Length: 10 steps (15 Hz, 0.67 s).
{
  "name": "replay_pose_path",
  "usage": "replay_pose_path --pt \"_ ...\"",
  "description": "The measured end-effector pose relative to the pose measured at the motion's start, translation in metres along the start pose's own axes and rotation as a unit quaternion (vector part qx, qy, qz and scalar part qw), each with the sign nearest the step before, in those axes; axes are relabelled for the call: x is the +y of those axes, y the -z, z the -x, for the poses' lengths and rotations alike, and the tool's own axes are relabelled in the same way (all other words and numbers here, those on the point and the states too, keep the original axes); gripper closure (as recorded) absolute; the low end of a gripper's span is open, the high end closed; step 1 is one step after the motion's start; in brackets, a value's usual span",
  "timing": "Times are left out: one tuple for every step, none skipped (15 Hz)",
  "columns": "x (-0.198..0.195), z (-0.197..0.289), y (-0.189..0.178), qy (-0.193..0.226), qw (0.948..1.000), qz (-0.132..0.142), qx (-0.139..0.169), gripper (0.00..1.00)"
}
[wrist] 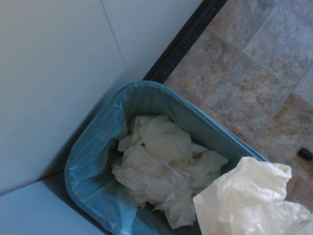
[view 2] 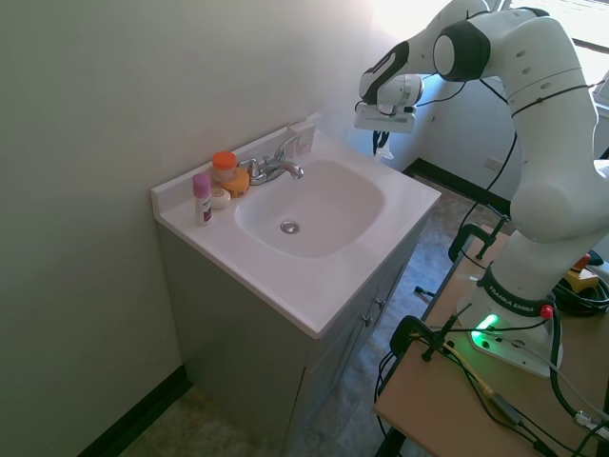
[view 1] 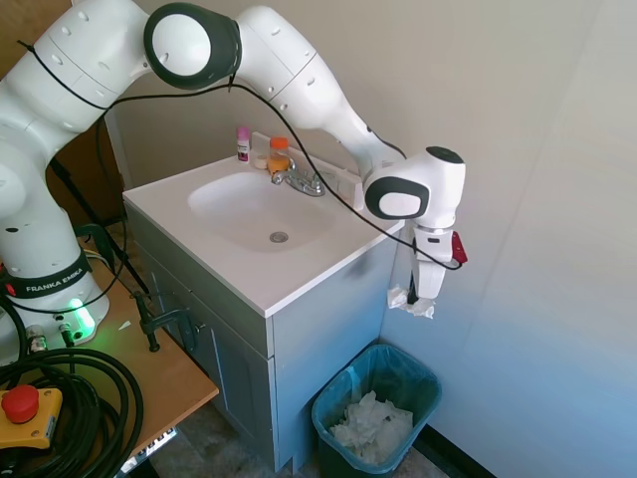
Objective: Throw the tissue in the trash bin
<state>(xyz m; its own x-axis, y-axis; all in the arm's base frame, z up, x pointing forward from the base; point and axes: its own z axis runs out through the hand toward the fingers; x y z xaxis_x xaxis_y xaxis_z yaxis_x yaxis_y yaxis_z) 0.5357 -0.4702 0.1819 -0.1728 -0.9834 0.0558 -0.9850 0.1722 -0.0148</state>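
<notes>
Arm stretched out, pincer (view 1: 412, 297) pointing straight down, closed on tissue (view 1: 414, 305).
White arm rises from its base, bends at a high elbow, then slopes down to the wrist; the wrist hangs off the far side of the vanity, above the bin. Fingers vertical, pinched together on the small white wad. Second exterior view shows the same wrist from the opposite side, fingers plainly visible.

Bright daylight from a window (view 2: 590, 11), glare on wall (view 2: 400, 19). Wrist pic soft; close tissue (wrist: 249, 200) blurry. Cabinet side (view 2: 238, 343) in shadow.
</notes>
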Motion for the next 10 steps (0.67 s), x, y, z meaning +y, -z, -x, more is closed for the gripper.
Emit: replay_pose_path --pt "-0.002 0.001 0.002 0.001 1.0 -0.001 -0.001 0.0" --pt "-0.005 0.001 0.005 0.003 1.0 -0.003 -0.001 0.0" --pt "-0.006 0.001 0.006 0.004 1.0 -0.003 0.0 0.0" --pt "-0.006 0.001 0.007 0.005 1.0 -0.005 0.0 0.0" --pt "-0.007 0.001 0.01 0.007 1.0 -0.007 0.001 0.0" --pt "-0.009 0.001 0.014 0.008 0.9999 -0.01 0.002 0.0" --pt "-0.01 0.002 0.018 0.01 0.9999 -0.012 0.003 0.0" --pt "-0.012 0.003 0.022 0.013 0.9998 -0.015 0.004 0.0" --pt "-0.012 0.004 0.027 0.017 0.9997 -0.018 0.004 0.0" --pt "-0.012 0.004 0.033 0.02 0.9996 -0.021 0.005 0.0"
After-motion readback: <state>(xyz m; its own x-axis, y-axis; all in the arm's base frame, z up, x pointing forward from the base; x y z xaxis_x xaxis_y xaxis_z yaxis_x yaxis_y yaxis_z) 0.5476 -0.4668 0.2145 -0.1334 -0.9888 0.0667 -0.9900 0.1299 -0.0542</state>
